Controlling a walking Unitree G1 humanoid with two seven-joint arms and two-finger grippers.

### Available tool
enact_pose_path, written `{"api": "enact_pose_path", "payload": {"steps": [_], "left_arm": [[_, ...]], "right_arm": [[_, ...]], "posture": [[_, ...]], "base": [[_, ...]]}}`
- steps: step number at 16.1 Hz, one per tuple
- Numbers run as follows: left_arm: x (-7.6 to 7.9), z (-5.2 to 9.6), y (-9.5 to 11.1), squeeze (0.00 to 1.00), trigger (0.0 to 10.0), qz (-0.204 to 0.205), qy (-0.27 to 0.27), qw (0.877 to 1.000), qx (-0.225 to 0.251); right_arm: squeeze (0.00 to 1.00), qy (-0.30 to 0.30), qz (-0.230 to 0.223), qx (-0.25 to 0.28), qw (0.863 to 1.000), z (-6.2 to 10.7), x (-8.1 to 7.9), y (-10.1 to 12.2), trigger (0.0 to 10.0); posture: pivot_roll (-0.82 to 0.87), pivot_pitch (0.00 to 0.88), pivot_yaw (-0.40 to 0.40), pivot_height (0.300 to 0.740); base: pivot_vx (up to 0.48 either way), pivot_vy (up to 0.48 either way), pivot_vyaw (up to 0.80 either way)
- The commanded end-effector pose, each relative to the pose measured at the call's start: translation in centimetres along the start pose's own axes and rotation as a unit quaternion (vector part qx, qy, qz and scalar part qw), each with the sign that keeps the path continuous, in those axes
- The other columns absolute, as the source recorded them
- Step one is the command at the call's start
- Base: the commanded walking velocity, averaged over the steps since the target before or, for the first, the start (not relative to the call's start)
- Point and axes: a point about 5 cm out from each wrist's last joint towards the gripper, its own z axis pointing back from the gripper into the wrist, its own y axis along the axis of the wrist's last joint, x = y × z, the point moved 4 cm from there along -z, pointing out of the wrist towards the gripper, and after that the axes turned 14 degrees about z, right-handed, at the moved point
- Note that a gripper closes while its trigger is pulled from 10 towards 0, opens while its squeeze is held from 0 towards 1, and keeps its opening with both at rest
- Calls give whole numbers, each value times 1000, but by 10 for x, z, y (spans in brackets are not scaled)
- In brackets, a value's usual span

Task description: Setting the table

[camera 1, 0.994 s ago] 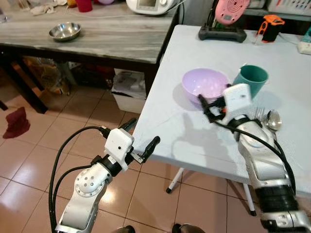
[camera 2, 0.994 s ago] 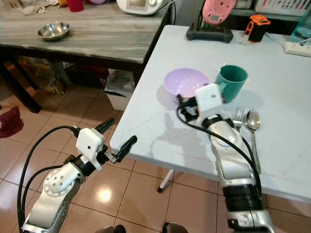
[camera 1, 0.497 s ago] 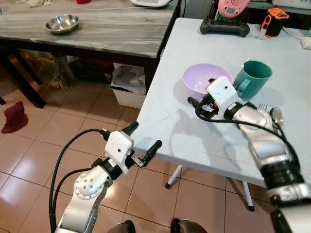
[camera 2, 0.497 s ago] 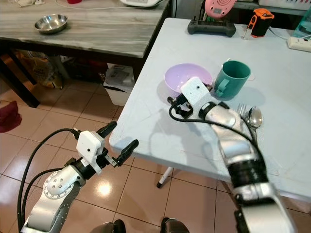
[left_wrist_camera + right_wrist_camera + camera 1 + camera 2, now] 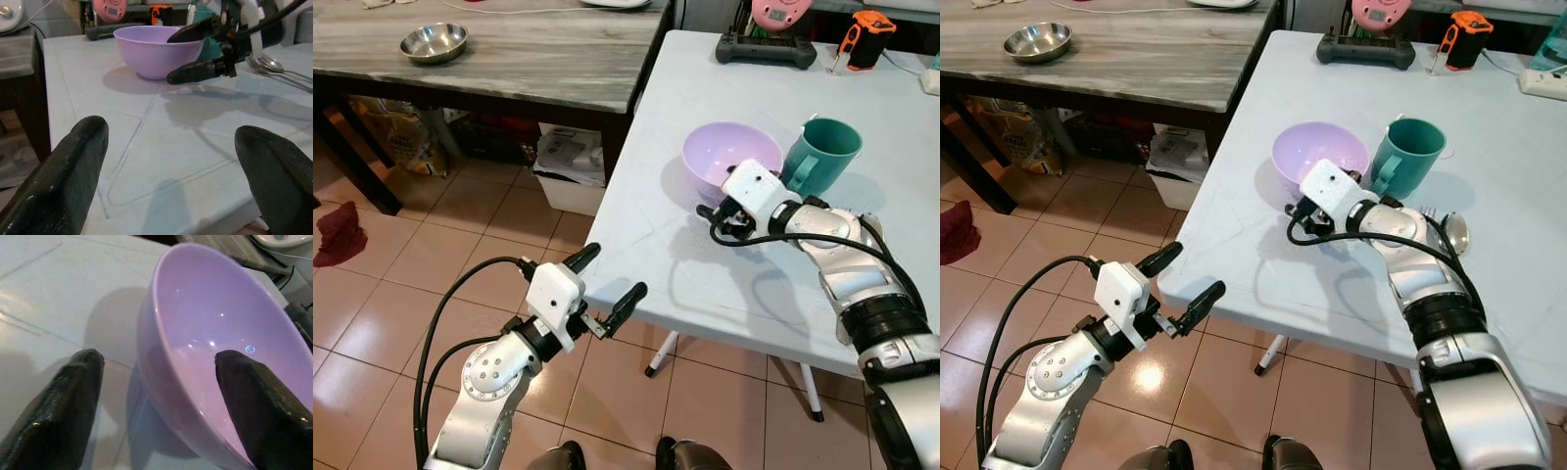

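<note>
A purple bowl (image 5: 729, 159) stands on the white table (image 5: 705, 284), with a teal mug (image 5: 822, 152) right beside it. A fork and spoon (image 5: 1449, 233) lie to the right, partly hidden by my right arm. My right gripper (image 5: 713, 211) is open at the bowl's near rim. In the right wrist view the bowl's rim (image 5: 161, 333) sits between the two fingers, one finger (image 5: 259, 401) over the inside and the other outside. My left gripper (image 5: 612, 272) is open and empty, just off the table's near left corner.
A wooden table to the left carries a steel bowl (image 5: 433, 41). A black device (image 5: 764, 49) and an orange tape measure (image 5: 865, 24) sit at the white table's far end. A box (image 5: 573, 166) stands under the wooden table, and a red cloth (image 5: 337, 235) lies on the tiled floor.
My right gripper has dropped from beside the mug and swung left to the bowl's near rim. The camera has shifted slightly. The left arm has hardly moved.
</note>
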Motion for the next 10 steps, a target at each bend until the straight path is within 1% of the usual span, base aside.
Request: {"api": "enact_pose_path", "payload": {"steps": [1,3,5,6,10], "left_arm": [[3,-1,4,0,10000,-6,-12,1000,2],[1,-1,2,0,10000,-11,-8,1000,-1],[0,-1,0,0,10000,-14,-5,1000,-4],[-1,-1,0,0,10000,-15,-3,1000,-5],[-3,-1,-2,0,10000,-20,0,1000,-13]], "right_arm": [[0,5,23,1,1000,-1,4,0,0],[0,1,29,1,1000,-1,6,0,0],[0,-2,56,-4,998,-1,8,-3,0],[0,-8,81,-2,997,1,11,-3,0],[0,-9,81,-1,997,2,13,-6,0]], "posture": [[-185,198,18,740],[-184,195,18,740],[-181,190,17,740],[-179,188,16,740],[-176,185,19,740]], "base": [[0,0,0],[0,0,0],[0,0,0],[0,0,0],[0,0,0]]}}
